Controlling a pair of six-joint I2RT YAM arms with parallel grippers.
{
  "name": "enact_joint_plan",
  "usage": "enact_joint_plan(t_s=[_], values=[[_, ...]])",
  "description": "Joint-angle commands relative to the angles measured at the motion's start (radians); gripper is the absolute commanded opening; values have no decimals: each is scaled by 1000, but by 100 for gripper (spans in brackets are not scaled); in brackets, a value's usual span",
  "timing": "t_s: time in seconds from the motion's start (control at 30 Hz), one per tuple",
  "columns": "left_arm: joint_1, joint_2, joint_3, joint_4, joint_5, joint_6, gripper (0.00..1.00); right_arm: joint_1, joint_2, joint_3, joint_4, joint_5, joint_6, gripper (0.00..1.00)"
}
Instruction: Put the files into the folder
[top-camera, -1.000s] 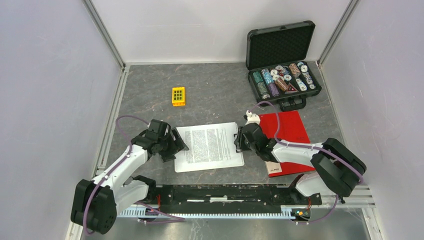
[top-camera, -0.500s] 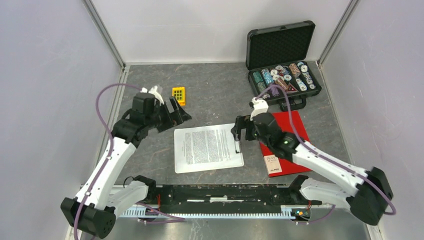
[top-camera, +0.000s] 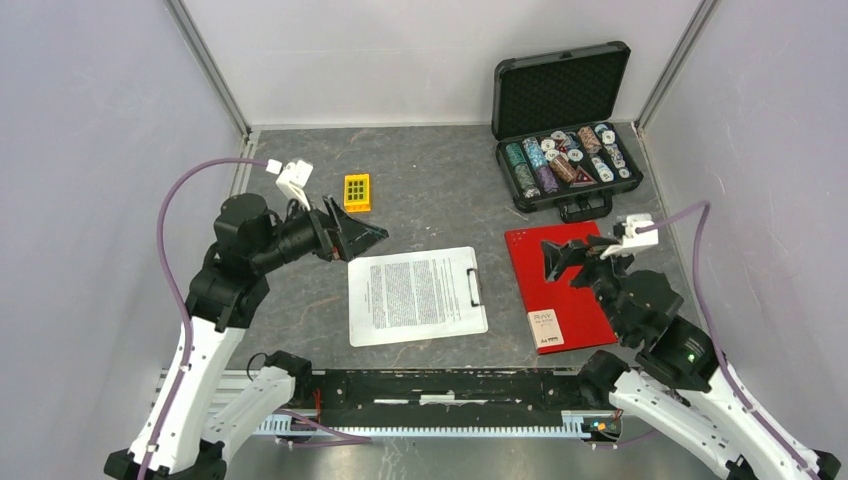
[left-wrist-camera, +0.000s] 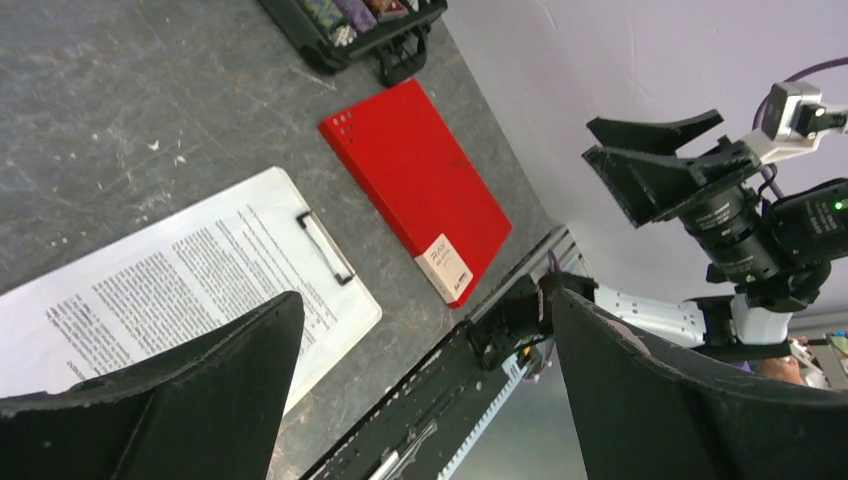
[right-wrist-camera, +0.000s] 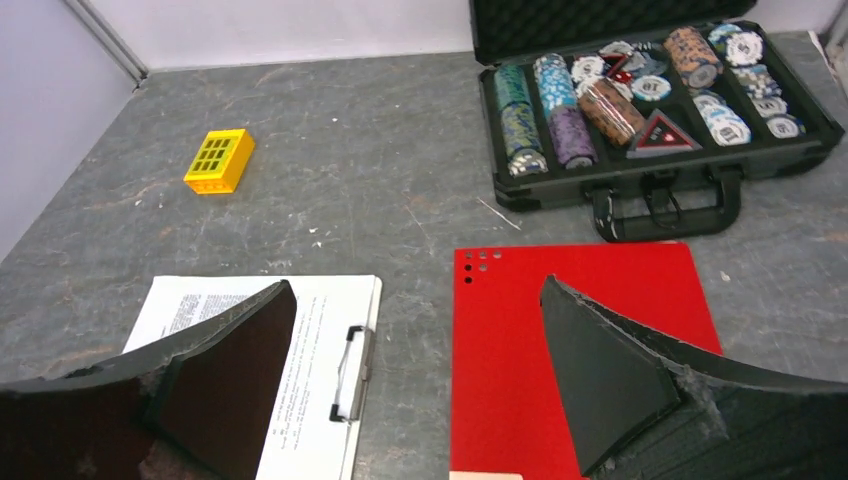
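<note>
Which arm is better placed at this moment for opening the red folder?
Right. The right gripper hangs open above the folder, which lies closed at the table's right side. The left gripper, also open, is on the far side of the files.

Closed red folder (top-camera: 555, 297), printed files (top-camera: 410, 295) beside

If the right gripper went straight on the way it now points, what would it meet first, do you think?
Probably the left arm or a wall, though depth is hard to judge.
</note>
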Motion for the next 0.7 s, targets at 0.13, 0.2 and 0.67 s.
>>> enact_joint_plan(t_s=[0.13,0.2,0.67], values=[[-3,-204,-255,105,-107,62,100,1,-183,-171,-86,53,88,98],[-3,-248,-308,101,-185,80,100,0,-222,-203,-87,60,92,98],[-1,-407,-377,60,-277,133,100,0,-245,-171,-56,-39,-40,98]])
